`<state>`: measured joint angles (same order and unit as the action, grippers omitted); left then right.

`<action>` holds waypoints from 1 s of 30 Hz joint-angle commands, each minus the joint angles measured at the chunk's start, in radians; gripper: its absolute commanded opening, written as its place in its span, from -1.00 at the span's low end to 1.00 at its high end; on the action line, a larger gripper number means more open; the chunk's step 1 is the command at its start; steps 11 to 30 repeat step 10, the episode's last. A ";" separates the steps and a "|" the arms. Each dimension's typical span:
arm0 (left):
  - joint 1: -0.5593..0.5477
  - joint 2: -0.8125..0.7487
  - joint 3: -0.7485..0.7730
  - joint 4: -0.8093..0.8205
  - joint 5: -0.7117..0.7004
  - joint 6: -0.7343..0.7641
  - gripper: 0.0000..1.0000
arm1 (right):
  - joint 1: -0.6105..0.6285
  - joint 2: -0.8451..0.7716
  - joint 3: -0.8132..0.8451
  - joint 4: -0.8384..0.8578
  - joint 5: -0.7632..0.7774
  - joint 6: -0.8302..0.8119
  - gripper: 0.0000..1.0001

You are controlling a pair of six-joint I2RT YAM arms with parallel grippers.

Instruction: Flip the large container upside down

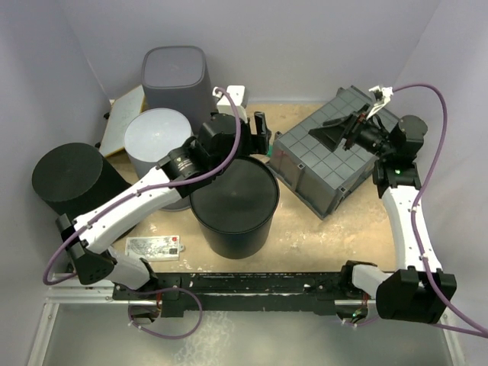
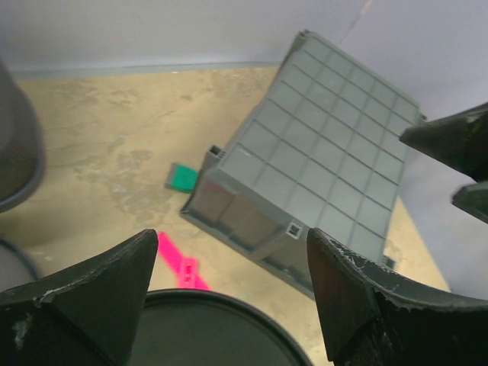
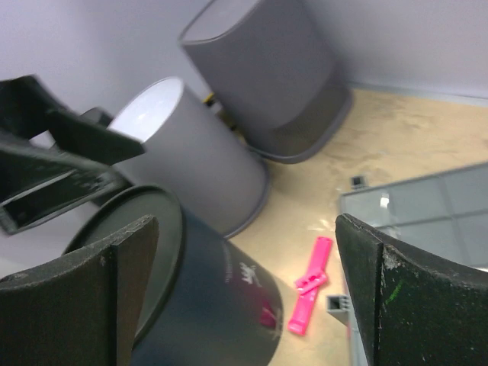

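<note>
The large container is a grey rectangular crate (image 1: 328, 156) at the right of the table, its gridded bottom facing up and tilted. It also shows in the left wrist view (image 2: 328, 160) and at the right edge of the right wrist view (image 3: 427, 206). My right gripper (image 1: 345, 131) hovers over the crate's far part, open and empty (image 3: 245, 225). My left gripper (image 1: 263, 137) is open and empty (image 2: 230, 240), above the far rim of a black round bin (image 1: 234, 206), just left of the crate and not touching it.
The black bin (image 2: 206, 335) stands bottom-up at the centre. A light grey round bin (image 1: 156, 137), a dark grey bin (image 1: 175, 76) and a black cylinder (image 1: 69, 179) crowd the left. A pink clip (image 2: 179, 263) and a green piece (image 2: 183, 177) lie between bin and crate. A white card (image 1: 155, 246) lies near the front.
</note>
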<state>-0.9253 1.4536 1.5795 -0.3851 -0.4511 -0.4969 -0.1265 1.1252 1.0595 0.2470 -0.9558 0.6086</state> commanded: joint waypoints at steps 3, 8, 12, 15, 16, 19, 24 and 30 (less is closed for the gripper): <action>0.001 -0.109 -0.057 -0.003 -0.133 0.060 0.54 | 0.017 -0.029 -0.019 0.166 -0.024 0.065 0.99; 0.000 -0.170 -0.128 0.046 -0.153 0.090 0.54 | 0.016 -0.043 -0.051 0.216 0.032 0.109 0.99; 0.000 -0.167 -0.119 0.031 -0.160 0.090 0.55 | 0.018 -0.045 -0.064 0.228 0.047 0.118 0.99; 0.000 -0.167 -0.119 0.031 -0.160 0.090 0.55 | 0.018 -0.045 -0.064 0.228 0.047 0.118 0.99; 0.000 -0.167 -0.119 0.031 -0.160 0.090 0.55 | 0.018 -0.045 -0.064 0.228 0.047 0.118 0.99; 0.000 -0.167 -0.119 0.031 -0.160 0.090 0.55 | 0.018 -0.045 -0.064 0.228 0.047 0.118 0.99; 0.000 -0.167 -0.119 0.031 -0.160 0.090 0.55 | 0.018 -0.045 -0.064 0.228 0.047 0.118 0.99; 0.000 -0.167 -0.119 0.031 -0.160 0.090 0.55 | 0.018 -0.045 -0.064 0.228 0.047 0.118 0.99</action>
